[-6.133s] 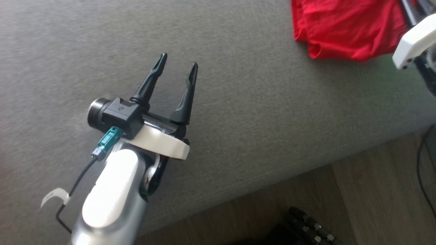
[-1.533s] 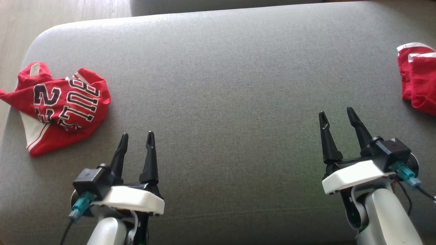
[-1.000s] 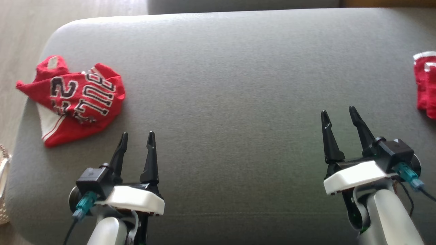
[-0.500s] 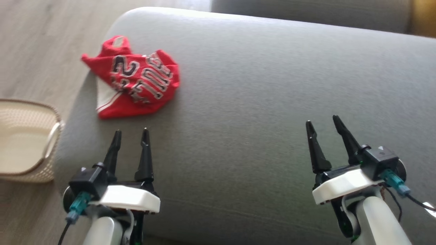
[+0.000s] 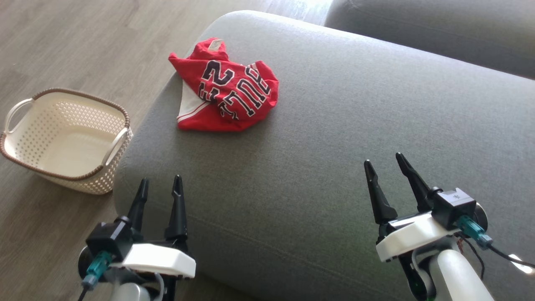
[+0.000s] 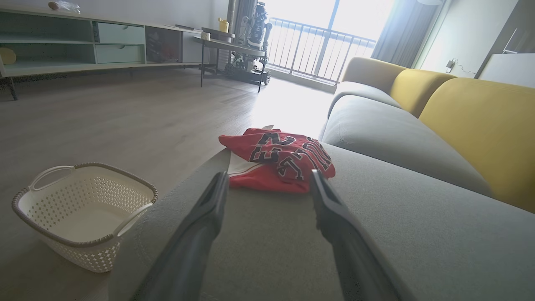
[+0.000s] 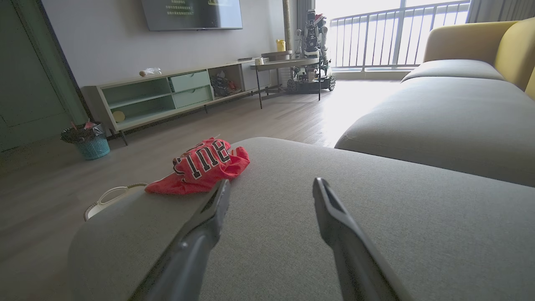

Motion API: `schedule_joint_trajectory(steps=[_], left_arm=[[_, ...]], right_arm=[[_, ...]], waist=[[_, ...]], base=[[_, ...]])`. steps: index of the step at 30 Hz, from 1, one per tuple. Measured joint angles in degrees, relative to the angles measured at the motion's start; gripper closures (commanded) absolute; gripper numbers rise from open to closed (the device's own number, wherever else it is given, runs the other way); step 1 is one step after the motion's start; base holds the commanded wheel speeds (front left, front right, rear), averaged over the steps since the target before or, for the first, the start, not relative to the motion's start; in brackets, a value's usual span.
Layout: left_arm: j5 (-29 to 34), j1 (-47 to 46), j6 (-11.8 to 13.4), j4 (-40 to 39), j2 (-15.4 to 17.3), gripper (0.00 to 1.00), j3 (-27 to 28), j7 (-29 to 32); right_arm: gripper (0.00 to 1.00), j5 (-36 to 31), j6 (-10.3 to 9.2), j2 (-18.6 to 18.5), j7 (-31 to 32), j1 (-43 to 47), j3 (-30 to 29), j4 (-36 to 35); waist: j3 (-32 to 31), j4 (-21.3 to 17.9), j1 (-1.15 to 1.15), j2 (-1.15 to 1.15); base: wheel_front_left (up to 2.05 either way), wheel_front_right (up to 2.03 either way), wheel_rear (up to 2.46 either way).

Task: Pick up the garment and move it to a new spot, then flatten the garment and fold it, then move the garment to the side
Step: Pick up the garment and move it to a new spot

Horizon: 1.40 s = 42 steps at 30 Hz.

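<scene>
Garment (image 5: 228, 98), a red jersey with dark lettering, lies crumpled on the grey sofa cushion (image 5: 334, 146) near its rounded corner, at about 1 o'clock from my left gripper (image 5: 161, 179) and well apart from it. That gripper and the right gripper (image 5: 383, 159) both hover with fingers spread wide and nothing between them. I judge that none of the task is done: pick-up, move, flattening, fold and setting aside all lie ahead. A white basket (image 5: 83, 186) stands on the floor at 9 o'clock.
</scene>
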Motion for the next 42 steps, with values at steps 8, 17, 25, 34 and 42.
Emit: schedule_joint_trajectory(steps=[8, 17, 25, 34, 42], left_arm=[[0.00, 0.76, 0.00, -0.15, 0.00, 0.00, 0.02, 0.00], [-4.89, 0.67, 0.24, -0.45, -0.04, 0.00, 1.89, 0.01], [-3.45, -7.55, -2.68, 1.38, -0.02, 0.00, 6.91, 0.00], [-3.03, -28.53, -4.09, 13.23, 5.52, 0.00, 8.04, 10.37], [-3.77, -38.78, -4.71, 24.62, 7.64, 0.00, 7.48, 20.89]], right_arm=[[0.00, 0.44, 0.00, 0.00, 0.00, 0.05, 0.24, 0.47], [0.00, 0.22, 0.00, 0.01, 0.00, 0.03, 0.31, -0.48], [0.00, -4.04, 0.00, 0.01, 0.67, -1.33, -0.92, -5.43], [0.00, -7.31, 0.00, -0.01, 3.90, -5.06, -2.26, -16.51], [0.00, -9.77, 0.00, -0.16, 4.92, -6.71, -1.62, -21.94]], waist=[[-0.59, 1.16, 0.00, 0.00], [1.23, -0.46, 0.00, 0.00], [8.12, -2.73, 0.00, 0.00], [17.24, -7.17, 0.02, 0.00], [22.19, -11.60, 0.02, 0.00]], base=[[0.00, 0.00, 0.00], [0.00, 0.00, 0.00], [0.00, 0.00, 0.00], [0.00, 0.00, 0.00], [0.00, 0.00, 0.00]])
